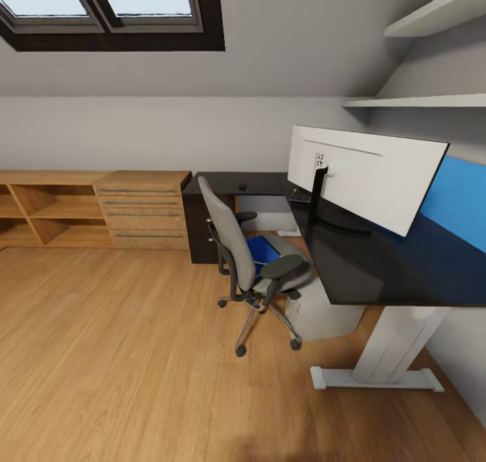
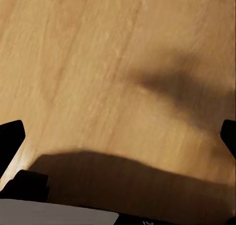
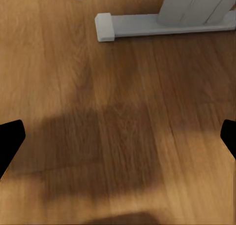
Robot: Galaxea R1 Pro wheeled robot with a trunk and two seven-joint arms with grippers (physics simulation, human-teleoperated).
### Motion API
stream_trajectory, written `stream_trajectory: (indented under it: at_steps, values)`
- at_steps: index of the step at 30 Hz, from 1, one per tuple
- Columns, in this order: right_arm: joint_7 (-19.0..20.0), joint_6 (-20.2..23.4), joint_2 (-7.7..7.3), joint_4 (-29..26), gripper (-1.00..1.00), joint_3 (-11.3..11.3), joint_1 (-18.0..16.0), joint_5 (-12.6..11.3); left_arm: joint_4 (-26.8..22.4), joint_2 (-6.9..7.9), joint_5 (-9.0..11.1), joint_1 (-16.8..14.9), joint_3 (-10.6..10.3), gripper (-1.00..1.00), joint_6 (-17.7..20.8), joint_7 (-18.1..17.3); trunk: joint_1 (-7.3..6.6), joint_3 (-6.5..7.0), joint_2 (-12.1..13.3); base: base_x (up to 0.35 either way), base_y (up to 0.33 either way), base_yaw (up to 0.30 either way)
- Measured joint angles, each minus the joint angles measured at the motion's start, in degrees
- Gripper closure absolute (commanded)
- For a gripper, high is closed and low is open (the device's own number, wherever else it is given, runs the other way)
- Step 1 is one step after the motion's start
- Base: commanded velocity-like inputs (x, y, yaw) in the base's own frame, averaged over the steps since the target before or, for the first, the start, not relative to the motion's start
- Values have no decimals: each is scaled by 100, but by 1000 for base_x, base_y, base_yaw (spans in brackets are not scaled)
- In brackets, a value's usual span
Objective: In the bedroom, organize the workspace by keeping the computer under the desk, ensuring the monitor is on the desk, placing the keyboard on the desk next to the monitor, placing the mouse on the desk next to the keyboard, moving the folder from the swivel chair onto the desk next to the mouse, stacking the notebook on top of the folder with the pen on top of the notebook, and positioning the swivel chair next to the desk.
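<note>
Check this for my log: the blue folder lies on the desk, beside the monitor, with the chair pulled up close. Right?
Not quite. In the head view the folder lies on the chair seat, not on the desk. The monitor does stand on the desk, and the chair is pulled up close.

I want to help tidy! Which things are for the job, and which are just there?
For the job: desk, monitor, keyboard, chair, blue folder on its seat, computer under the desk.

Just there: wooden cabinets, wall shelves, skylight.
</note>
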Motion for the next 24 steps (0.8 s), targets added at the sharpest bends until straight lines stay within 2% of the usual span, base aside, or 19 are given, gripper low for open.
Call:
stream_trajectory:
  at_steps: [6, 9, 12, 13, 15, 16, 18, 21, 24]
  values:
    - [-51, 526, 6, -489, -100, -1, -275, -3, -951, -10, -80, -3, -6, -100, 677, 33, 132, -108, -240, 0, 0, 0]
    - [-63, 625, 7, -553, -100, -1, -561, -2, -1439, -20, -269, -23, -6, -100, 999, 75, 198, -161, -361, 0, 0, 0]
    - [-71, 678, 8, -485, -100, -1, -887, -2, -1884, -36, -567, -111, -3, -100, 1389, 159, 264, -215, -481, 0, 0, 0]
    - [-74, 696, 8, -368, -100, 1, -1114, 0, -2118, -48, -763, -195, -3, -100, 1660, 213, 286, -232, -521, 0, 0, 0]
    - [-77, 710, 8, -200, -100, 1, -1383, -2, -2305, -70, -914, -304, -2, -100, 1934, 246, 330, -269, -601, 0, 0, 0]
    - [-79, 717, 8, 6, -100, 2, -1658, 0, -2419, -94, -1004, -443, -2, -100, 2182, 255, 352, -285, -641, 0, 0, 0]
    - [-83, 722, 8, 367, -100, 2, -2105, -3, -2512, -121, -1080, -716, -2, -100, 2516, 260, 396, -321, -721, 0, 0, 0]
    - [-86, 714, 11, 709, -100, 2, -2523, -8, -2537, -150, -1116, -1002, 3, -100, 2792, 265, 462, -376, -842, 0, 0, 0]
    - [-85, 701, 14, 1009, -100, 5, -2993, -10, -2546, -238, -1142, -1340, 3, -100, 3057, 272, 527, -430, -962, 0, 0, 0]
